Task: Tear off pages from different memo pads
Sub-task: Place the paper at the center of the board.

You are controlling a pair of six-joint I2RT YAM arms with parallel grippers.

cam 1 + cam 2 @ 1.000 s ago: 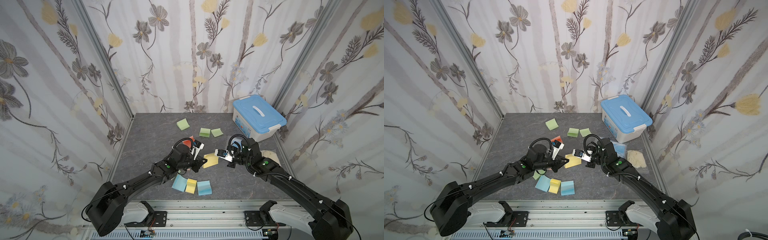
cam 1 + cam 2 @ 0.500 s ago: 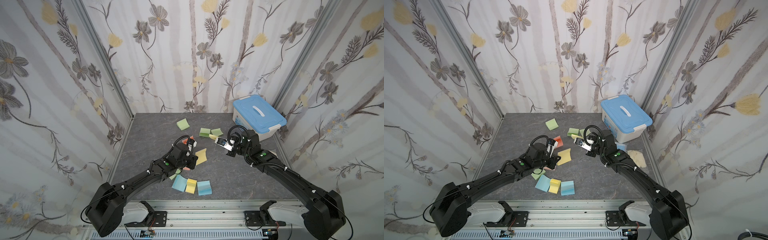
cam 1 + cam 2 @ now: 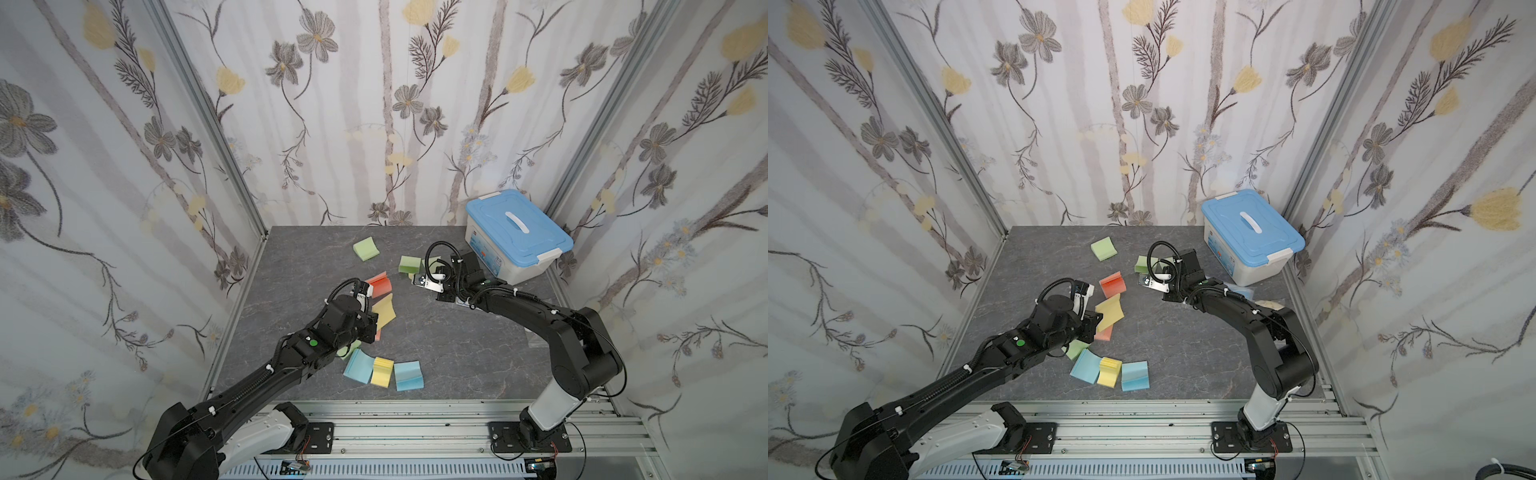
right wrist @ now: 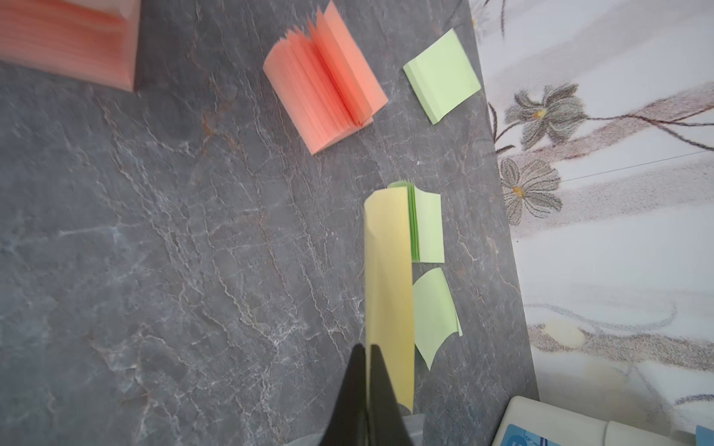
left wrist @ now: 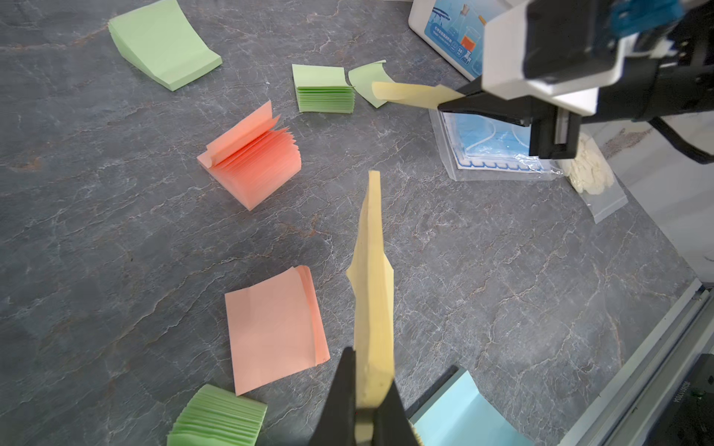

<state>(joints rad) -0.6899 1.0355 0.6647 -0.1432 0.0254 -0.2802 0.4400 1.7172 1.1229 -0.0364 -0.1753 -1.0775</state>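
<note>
Holding yellow memo pad (image 5: 373, 270) up off table (image 5: 116, 231), left gripper (image 5: 367, 374) clamped on its edge. Right gripper (image 4: 369, 370) pinched tight on single yellow page (image 4: 388, 270), hovering over green pad (image 4: 427, 224) near blue-lidded box (image 3: 517, 226).

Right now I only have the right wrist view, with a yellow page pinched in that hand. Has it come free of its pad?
Observer: Yes. In the left wrist view the yellow page sticks out from the right hand, well apart from the yellow pad.
Reviewer: What holds that pad?
Observer: The left hand, shut on one edge of it.
Reviewer: Are there any pads outside my frame?
Observer: In a top view, a second yellow pad lies near the front rail, with a light blue pad beside it.
</note>
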